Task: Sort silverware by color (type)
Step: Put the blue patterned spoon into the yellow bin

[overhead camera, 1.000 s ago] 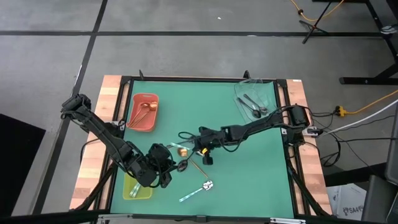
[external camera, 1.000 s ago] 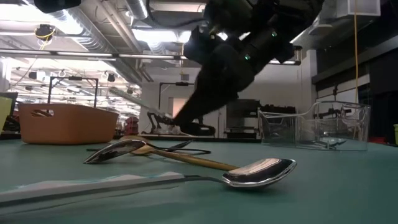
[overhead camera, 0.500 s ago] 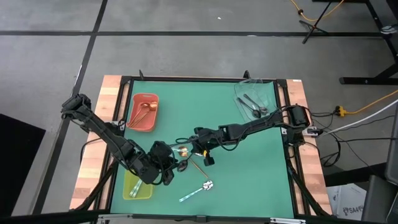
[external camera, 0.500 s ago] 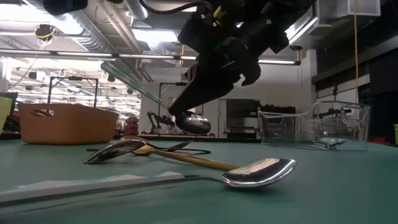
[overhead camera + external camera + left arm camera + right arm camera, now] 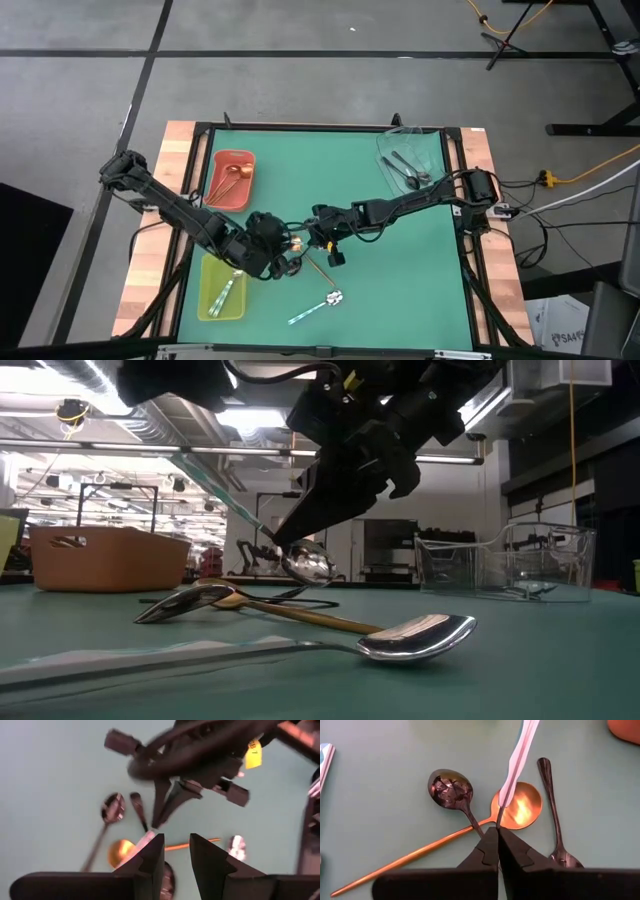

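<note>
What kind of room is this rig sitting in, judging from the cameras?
Probably a robotics lab or workshop: bare concrete floor around the table, exposed ceiling ducts with strip lighting beyond it, and loose power cables running to the rig.

Overhead view: straight down, whole table (image 5: pixel 414 237). Low view: table-level, close, facing the room. Wrist views: close, downward. All shared the central spoons (image 5: pixel 485 815).
</note>
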Controlling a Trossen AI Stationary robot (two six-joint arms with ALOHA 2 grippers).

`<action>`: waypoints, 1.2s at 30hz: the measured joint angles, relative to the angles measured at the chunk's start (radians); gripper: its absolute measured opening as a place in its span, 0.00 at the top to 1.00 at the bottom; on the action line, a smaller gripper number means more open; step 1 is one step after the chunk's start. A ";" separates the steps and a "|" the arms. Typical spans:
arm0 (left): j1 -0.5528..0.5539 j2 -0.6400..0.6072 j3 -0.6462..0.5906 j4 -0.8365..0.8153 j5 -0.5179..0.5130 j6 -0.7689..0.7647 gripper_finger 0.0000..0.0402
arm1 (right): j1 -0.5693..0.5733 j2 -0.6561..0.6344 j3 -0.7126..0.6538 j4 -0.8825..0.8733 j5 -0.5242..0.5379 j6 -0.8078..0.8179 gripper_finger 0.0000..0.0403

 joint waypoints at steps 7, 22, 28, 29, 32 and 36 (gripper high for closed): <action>0.063 0.000 0.000 -0.001 0.019 0.277 0.79 | 0.000 0.000 0.000 -0.001 0.000 0.000 1.00; 0.133 0.000 0.000 -0.087 0.196 0.501 0.79 | 0.000 0.000 0.000 -0.001 0.000 0.000 1.00; 0.152 0.000 0.000 -0.102 0.210 0.496 0.79 | 0.000 0.000 0.000 -0.001 0.000 0.000 1.00; 0.157 0.000 0.000 -0.102 0.222 0.496 0.79 | 0.000 0.000 0.000 -0.001 0.000 0.000 1.00; 0.173 0.000 0.000 -0.107 0.263 0.496 0.78 | 0.000 0.000 0.000 -0.001 0.000 0.000 1.00; 0.188 0.000 0.000 -0.114 0.281 0.496 0.78 | 0.000 0.000 0.000 -0.001 0.000 0.000 1.00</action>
